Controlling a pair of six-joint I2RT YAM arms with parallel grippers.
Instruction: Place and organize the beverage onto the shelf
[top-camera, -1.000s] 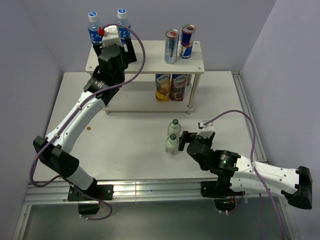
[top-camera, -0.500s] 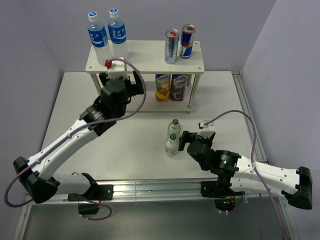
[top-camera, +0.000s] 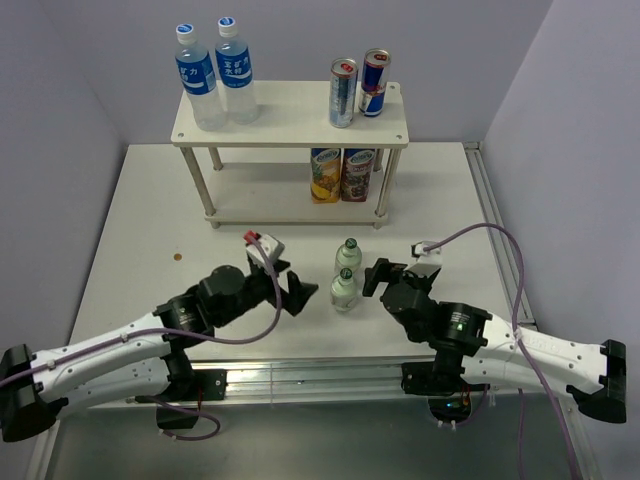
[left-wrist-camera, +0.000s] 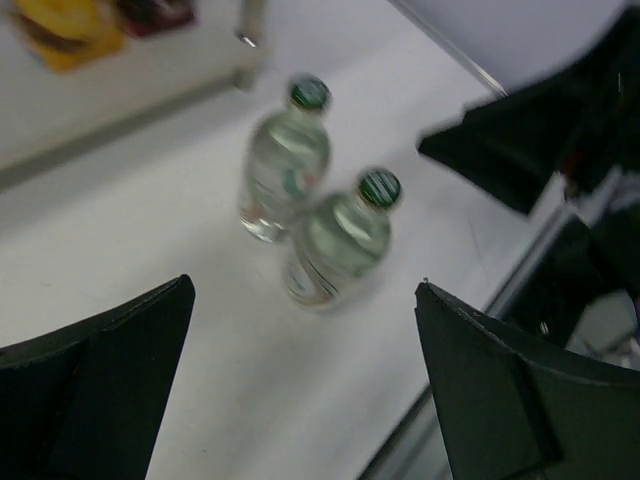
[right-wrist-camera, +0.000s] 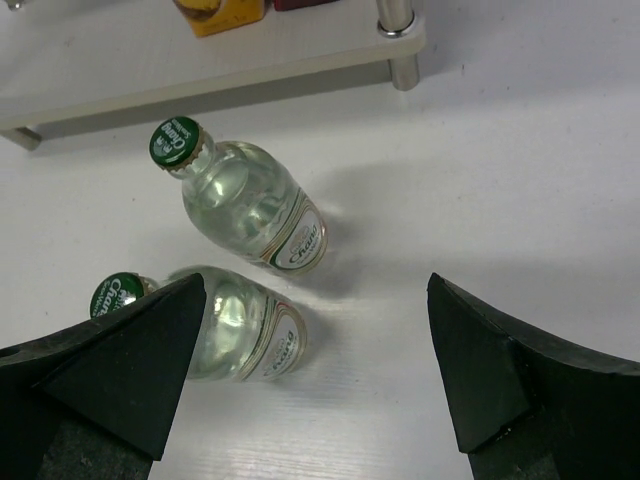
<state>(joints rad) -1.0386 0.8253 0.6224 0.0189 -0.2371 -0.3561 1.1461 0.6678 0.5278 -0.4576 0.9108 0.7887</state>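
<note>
1. Pickup step: your left gripper (top-camera: 300, 287) and right gripper (top-camera: 386, 272), both wide open and empty, flank two small clear green-capped glass bottles (top-camera: 343, 290) standing just near of the cream two-tier shelf (top-camera: 290, 135).
2. Next, I judge, centre one gripper on a bottle's body, then close.

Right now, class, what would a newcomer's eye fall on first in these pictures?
Two small green-capped bottles stand together mid-table, with the open left hand and open right hand flanking them, neither touching. Behind them the shelf is part-filled: two blue-labelled water bottles and two cans on top, two colourful drinks on the lower board.
</note>
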